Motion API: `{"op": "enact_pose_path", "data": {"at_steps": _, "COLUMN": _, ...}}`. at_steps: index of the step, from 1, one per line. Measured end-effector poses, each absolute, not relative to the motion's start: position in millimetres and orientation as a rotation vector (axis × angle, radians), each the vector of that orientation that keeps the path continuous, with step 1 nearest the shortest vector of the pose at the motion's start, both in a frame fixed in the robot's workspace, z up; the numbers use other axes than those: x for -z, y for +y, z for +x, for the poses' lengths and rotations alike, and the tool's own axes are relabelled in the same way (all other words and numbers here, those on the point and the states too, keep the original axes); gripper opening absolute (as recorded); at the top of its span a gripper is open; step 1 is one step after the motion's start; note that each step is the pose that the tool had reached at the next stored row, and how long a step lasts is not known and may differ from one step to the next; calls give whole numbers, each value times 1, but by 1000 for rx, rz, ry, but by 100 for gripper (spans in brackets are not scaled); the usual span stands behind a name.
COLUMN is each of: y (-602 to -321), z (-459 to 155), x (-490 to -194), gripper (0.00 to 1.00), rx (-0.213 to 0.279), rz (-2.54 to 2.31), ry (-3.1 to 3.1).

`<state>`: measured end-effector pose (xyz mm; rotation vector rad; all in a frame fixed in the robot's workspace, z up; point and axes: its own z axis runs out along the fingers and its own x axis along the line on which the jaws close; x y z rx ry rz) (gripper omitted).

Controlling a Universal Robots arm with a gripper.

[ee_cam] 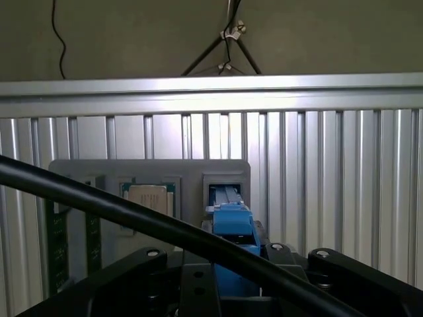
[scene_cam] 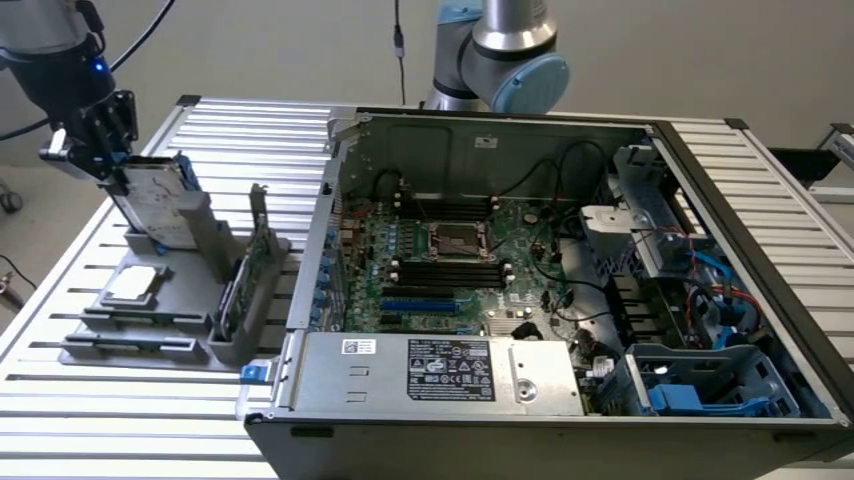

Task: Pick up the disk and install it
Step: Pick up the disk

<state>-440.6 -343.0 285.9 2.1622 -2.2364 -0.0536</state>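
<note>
Hunting for print now, and nothing comes through well enough to read. On the silver power supply box at the front of the open computer case sits a small white sticker with what looks like a barcode, its lettering too fine to make out. Just beside it is a larger black label, packed with white rows of tiny marks and round symbols, yet not one word or number is legible. The disk shows a pale metal face with no print I can make out. The square chip on the grey holder has a plain-looking lid, with nothing legible there either.
</note>
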Motion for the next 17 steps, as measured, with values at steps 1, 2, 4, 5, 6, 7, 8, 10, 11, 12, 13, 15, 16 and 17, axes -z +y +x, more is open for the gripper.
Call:
{"op": "enact_pose_path", "data": {"at_steps": 1, "y": -343, "z": -441, "x": -286, "gripper": 33, "rx": 52, "rz": 2163, "ry": -2237}}
{"op": "enact_pose_path", "data": {"at_steps": 2, "y": -343, "z": -441, "x": -286, "gripper": 33, "rx": 50, "rz": 2164, "ry": -2238}}
{"op": "enact_pose_path", "data": {"at_steps": 4, "y": -343, "z": -441, "x": -286, "gripper": 33, "rx": 50, "rz": 2164, "ry": -2238}}
{"op": "enact_pose_path", "data": {"at_steps": 5, "y": -343, "z": -441, "x": -286, "gripper": 33, "rx": 50, "rz": 2164, "ry": -2238}}
{"op": "enact_pose_path", "data": {"at_steps": 6, "y": -343, "z": -441, "x": -286, "gripper": 33, "rx": 50, "rz": 2164, "ry": -2238}}
{"op": "enact_pose_path", "data": {"at_steps": 7, "y": -343, "z": -441, "x": -286, "gripper": 33, "rx": 50, "rz": 2164, "ry": -2238}}
{"op": "enact_pose_path", "data": {"at_steps": 8, "y": -343, "z": -441, "x": -286, "gripper": 33, "rx": 50, "rz": 2164, "ry": -2238}}
{"op": "enact_pose_path", "data": {"at_steps": 10, "y": -343, "z": -441, "x": -286, "gripper": 33, "rx": 50, "rz": 2164, "ry": -2238}}
{"op": "enact_pose_path", "data": {"at_steps": 11, "y": -343, "z": -441, "x": -286, "gripper": 33, "rx": 50, "rz": 2164, "ry": -2238}}
{"op": "enact_pose_path", "data": {"at_steps": 12, "y": -343, "z": -441, "x": -287, "gripper": 33, "rx": 50, "rz": 2164, "ry": -2238}}
{"op": "enact_pose_path", "data": {"at_steps": 13, "y": -343, "z": -441, "x": -287, "gripper": 33, "rx": 50, "rz": 2164, "ry": -2238}}
{"op": "enact_pose_path", "data": {"at_steps": 15, "y": -343, "z": -441, "x": -289, "gripper": 33, "rx": 50, "rz": 2164, "ry": -2238}}
{"op": "enact_pose_path", "data": {"at_steps": 16, "y": -343, "z": -440, "x": -290, "gripper": 33, "rx": 50, "rz": 2164, "ry": -2238}}
{"op": "enact_pose_path", "data": {"at_steps": 17, "y": -343, "z": -440, "x": -292, "gripper": 33, "rx": 50, "rz": 2164, "ry": -2238}}
